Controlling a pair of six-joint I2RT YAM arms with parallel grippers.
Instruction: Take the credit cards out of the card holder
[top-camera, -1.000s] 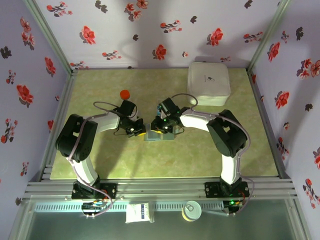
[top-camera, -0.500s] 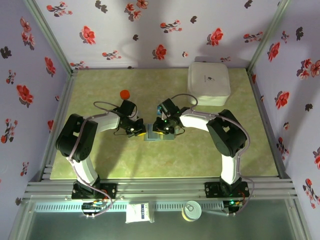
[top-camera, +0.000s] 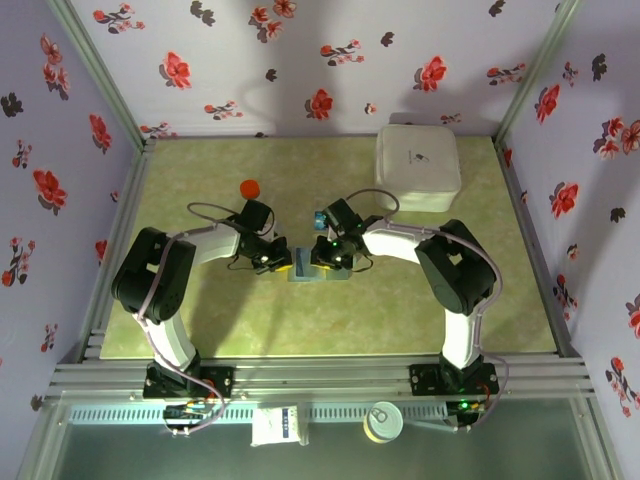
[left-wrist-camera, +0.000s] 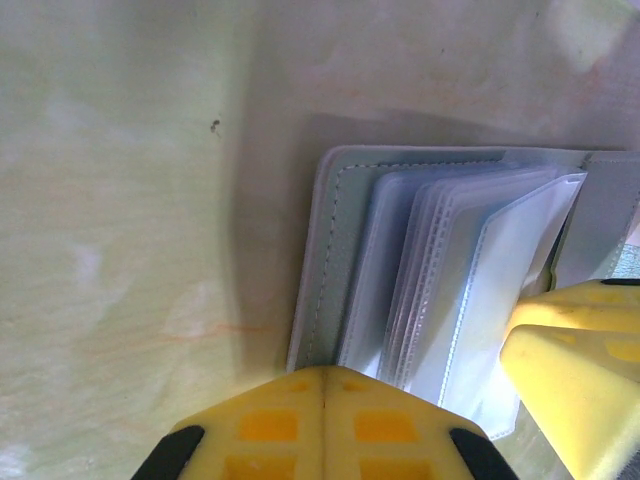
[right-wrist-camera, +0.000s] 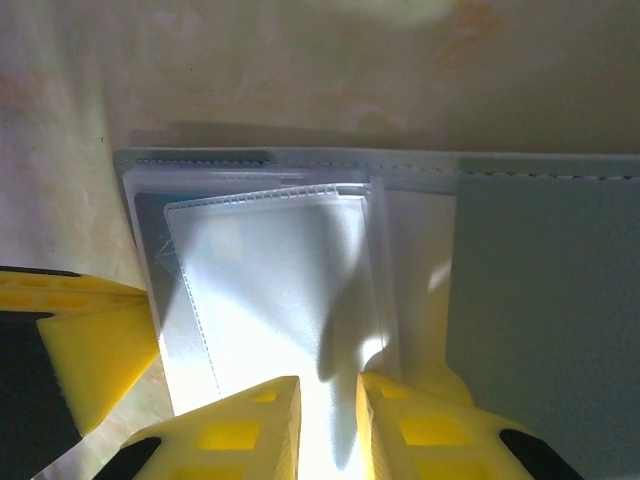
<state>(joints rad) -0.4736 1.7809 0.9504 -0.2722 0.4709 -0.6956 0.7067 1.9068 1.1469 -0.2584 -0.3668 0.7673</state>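
One out: blue credit card pulled, by my read.
Left gripper (left-wrist-camera: 322, 388): fingers pressed together, empty, at holder's left end.
Card holder (left-wrist-camera: 318, 250): open, table (top-camera: 200, 315) centre.
Right gripper (right-wrist-camera: 328, 395): narrowly parted over clear sleeves (right-wrist-camera: 270, 285), nothing clamped.
Remaining: any other cards; glare probably hides them.

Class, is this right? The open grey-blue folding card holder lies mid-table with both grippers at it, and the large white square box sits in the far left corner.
No: the top external view shows the large white square box in the far right corner. The rest stands: the open grey-blue folding card holder lies mid-table, left gripper and right gripper at it.
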